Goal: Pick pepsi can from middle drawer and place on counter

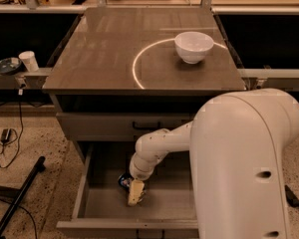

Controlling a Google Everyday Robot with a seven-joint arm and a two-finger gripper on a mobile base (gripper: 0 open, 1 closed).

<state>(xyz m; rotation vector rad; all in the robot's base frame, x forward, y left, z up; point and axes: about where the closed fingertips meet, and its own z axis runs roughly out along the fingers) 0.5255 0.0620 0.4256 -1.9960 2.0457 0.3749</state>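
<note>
tan gripper fingers [135, 193] low in the drawer [84, 183], can [123, 181] touching just beside them, gripper wide open; grasping step, next a firm pinch and lift to the desk [104, 49].

Shiny top, dull drawer

The counter [104, 54] is smooth and glossy, and the white bowl [194, 46] looks like glazed ceramic. The middle drawer [104, 203] is plain matt metal. The gripper [135, 193], down in that drawer at the pepsi can [123, 181], looks like cream plastic, and the arm [239, 158] is a smooth white shell.
</note>
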